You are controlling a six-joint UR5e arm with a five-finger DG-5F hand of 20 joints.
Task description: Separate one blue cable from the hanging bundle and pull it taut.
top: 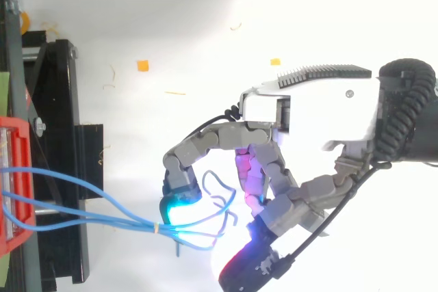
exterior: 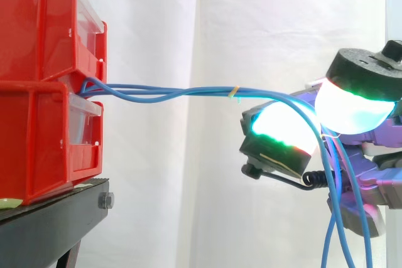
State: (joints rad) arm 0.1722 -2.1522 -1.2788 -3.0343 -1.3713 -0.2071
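Between red bins [exterior: 38, 29] and hand [top: 308, 111], cables [exterior: 213, 92] stretch.

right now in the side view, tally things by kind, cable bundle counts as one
bins: 2
stand: 1
cable bundle: 1
yellow tie: 1
hand: 1
total: 6

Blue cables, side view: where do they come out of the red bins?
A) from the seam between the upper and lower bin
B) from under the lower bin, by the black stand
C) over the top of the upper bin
A: the blue cables emerge where the upper bin sits on the lower bin, then run across to the hand.
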